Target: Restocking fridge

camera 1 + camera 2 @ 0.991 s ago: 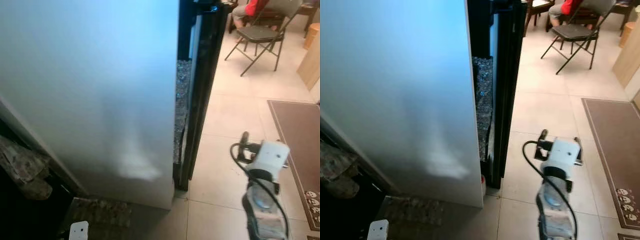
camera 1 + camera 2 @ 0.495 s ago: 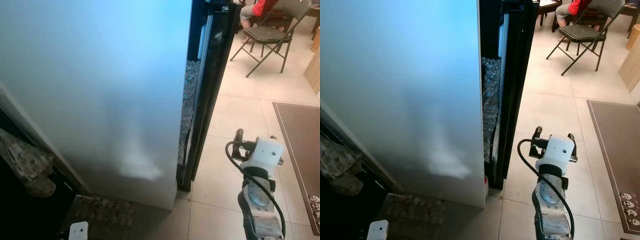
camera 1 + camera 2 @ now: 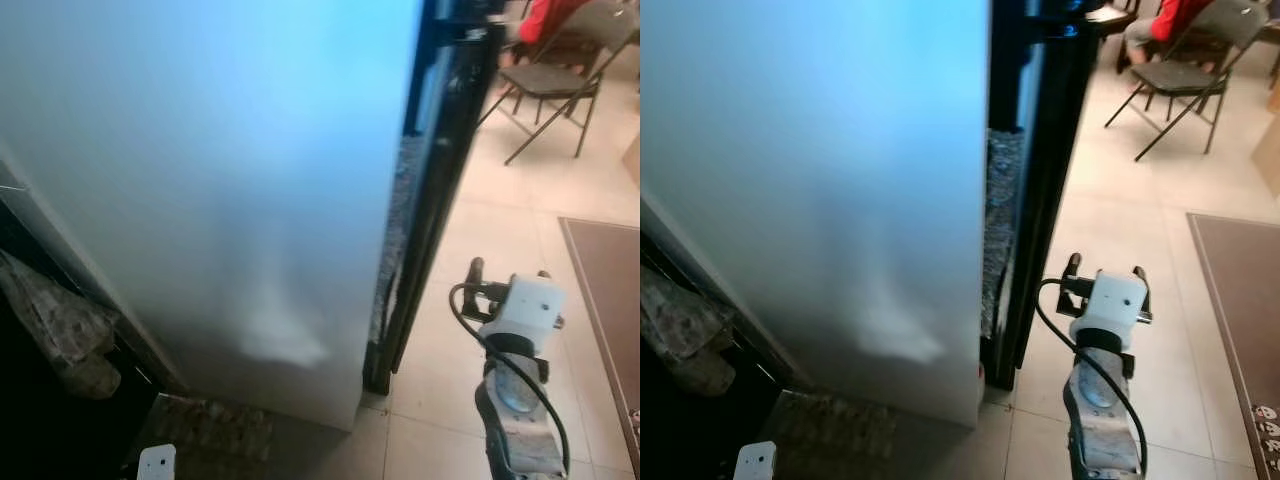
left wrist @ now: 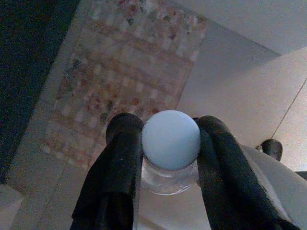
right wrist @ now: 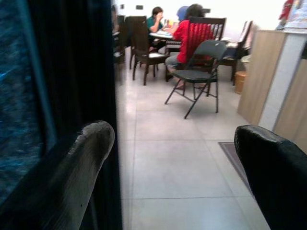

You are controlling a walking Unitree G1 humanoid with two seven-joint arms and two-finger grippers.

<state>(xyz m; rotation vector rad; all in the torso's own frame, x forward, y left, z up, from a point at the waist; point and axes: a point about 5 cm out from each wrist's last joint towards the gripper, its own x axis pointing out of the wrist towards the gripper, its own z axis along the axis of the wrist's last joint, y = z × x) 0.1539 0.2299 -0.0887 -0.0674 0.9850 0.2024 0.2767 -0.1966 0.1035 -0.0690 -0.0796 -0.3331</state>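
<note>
Far left, low down: a dark recess with a mottled, camouflage-looking bundle [image 3: 60, 335], too blurred to identify. At the bottom edge, the white top of the left arm [image 3: 157, 463] pokes in over a patterned mat [image 3: 215, 425] on the floor.

In the left wrist view the left gripper [image 4: 169, 158] has its jaws closed on a clear bottle [image 4: 168, 175] w/ a pale blue round cap [image 4: 171, 139]; one black finger [image 4: 120, 163] each side of the neck, touching it. Below lies the same patterned mat, beside light floor tile.

Centre: the big pale fridge door [image 3: 230, 170] stands open, its flat face taking up most of the head views. Just right of its edge is a narrow gap showing a speckled surface [image 3: 1000, 220], then a tall black upright [image 3: 1040, 190], prob. the fridge body edge, can't tell for sure.

Right of that: right gripper [image 3: 1102, 275] hangs over beige tile floor [image 3: 500, 215], near the black upright but apart from it. Jaws open, nothing between them; the wrist view shows its fingers [image 5: 86, 158] wide apart.

Far right: brown rug [image 3: 1240, 290]. Upper right: a black folding chair [image 3: 1180, 75]; behind it a person in a red top [image 5: 189, 33] sits at a table [image 5: 160, 34] w/ others.
</note>
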